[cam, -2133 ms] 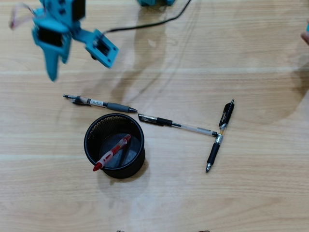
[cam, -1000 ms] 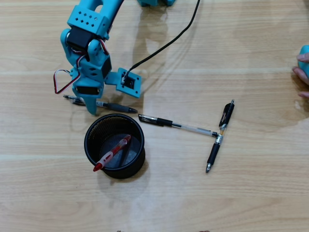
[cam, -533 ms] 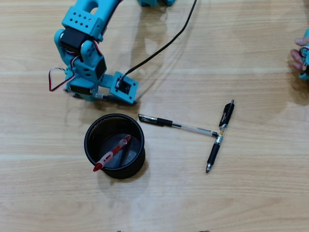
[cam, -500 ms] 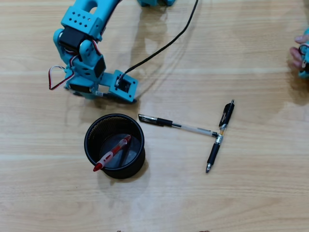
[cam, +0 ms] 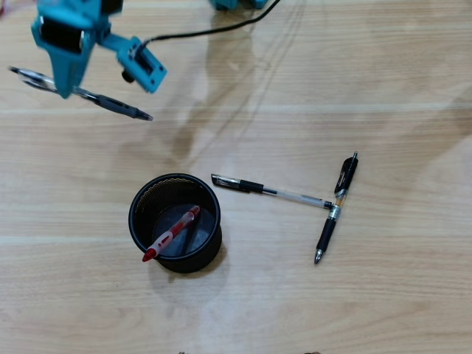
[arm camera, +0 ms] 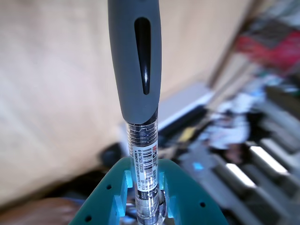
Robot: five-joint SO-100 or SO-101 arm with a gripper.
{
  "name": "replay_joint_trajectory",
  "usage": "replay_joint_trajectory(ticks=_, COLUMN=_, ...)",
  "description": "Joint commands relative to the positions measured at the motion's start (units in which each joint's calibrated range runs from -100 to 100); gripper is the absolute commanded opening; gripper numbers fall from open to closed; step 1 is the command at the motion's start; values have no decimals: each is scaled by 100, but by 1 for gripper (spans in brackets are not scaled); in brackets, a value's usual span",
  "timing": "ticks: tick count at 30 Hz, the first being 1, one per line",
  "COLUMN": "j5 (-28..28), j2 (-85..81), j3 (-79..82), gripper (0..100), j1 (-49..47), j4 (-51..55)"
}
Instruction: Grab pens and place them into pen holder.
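Observation:
My teal gripper point(cam: 68, 90) is at the upper left of the overhead view, raised off the table and shut on the clear pen with the grey rubber sleeve point(cam: 110, 105), which sticks out to both sides. The wrist view shows that pen point(arm camera: 140, 93) running up from between the teal fingers point(arm camera: 112, 199). The black mesh pen holder point(cam: 140, 199) stands below and to the right, with the red pen point(cam: 171, 233) leaning inside. Right of the holder lie the clear pen with black cap point(cam: 269, 190) and the black pen point(cam: 335, 208), touching in a T.
A black cable point(cam: 206, 31) runs across the wooden table point(cam: 295, 295) at the top. The arm's base point(cam: 236, 4) shows at the top edge.
The gripper came down onto the grey-sleeved pen above the holder, closed on it, and has lifted it up and to the left off the table. The other pens and holder stayed put.

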Motion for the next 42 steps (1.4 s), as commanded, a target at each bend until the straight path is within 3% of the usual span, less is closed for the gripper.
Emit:
replay_joint_trajectory(ticks=1, j5=1048, j2=-478, j3=-466, gripper=2, j1=-985, j4=-1283)
replay_joint_trajectory(ticks=8, j5=2590, j2=79, j3=774, gripper=2, j1=-1783, j4=-2710)
replay_joint_trajectory(ticks=11, j5=2789, j2=384, j3=1200, gripper=2, j1=-1703, j4=-3277)
replay_joint_trajectory(ticks=16, j5=2768, j2=747, j3=1227, gripper=2, j1=-1541, j4=-3982)
replay_joint_trajectory(ticks=25, j5=2418, j2=916, j3=32, gripper=2, j1=-1533, j4=-4059)
replay_joint_trajectory(ticks=33, j5=2392, j2=1238, j3=-86, gripper=2, j1=-1582, j4=-4128)
replay_joint_trajectory(ticks=42, j5=2120, j2=1669, j3=-77, gripper=2, j1=-1549, j4=-4944)
